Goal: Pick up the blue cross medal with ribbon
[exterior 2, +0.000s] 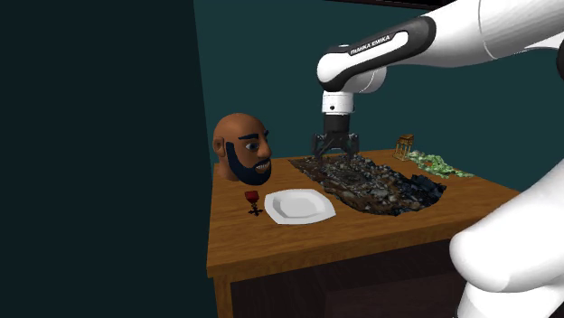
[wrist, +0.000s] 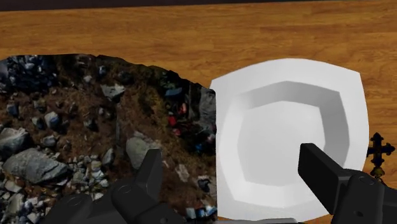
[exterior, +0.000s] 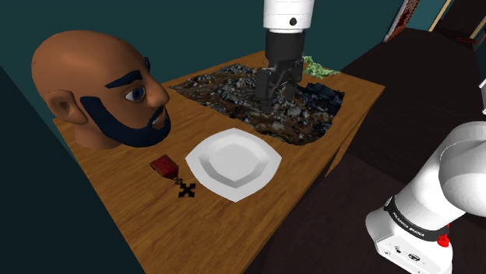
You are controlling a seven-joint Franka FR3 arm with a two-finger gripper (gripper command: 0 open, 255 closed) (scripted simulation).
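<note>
The medal lies flat on the wooden table [exterior: 156,233]: a dark cross [exterior: 185,189] with a red ribbon [exterior: 164,166] beside it, just off the white plate's edge toward the shoulder view's left. It also appears in the second exterior view [exterior 2: 253,202], and the cross [wrist: 380,150] peeks out past the plate in the wrist view. My gripper [exterior: 276,100] hangs open above the dark rubble patch, well away from the medal, with the plate between them. Its fingers [wrist: 318,167] stand wide apart with nothing between them. The gripper [exterior 2: 336,152] points straight down.
A white plate [exterior: 234,162] sits mid-table. A dark rubble patch [exterior: 234,86] covers the far part. A large bearded head [exterior: 105,89] stands near the medal. Green scraps [exterior 2: 438,165] and a small golden object [exterior 2: 404,144] lie at the far corner.
</note>
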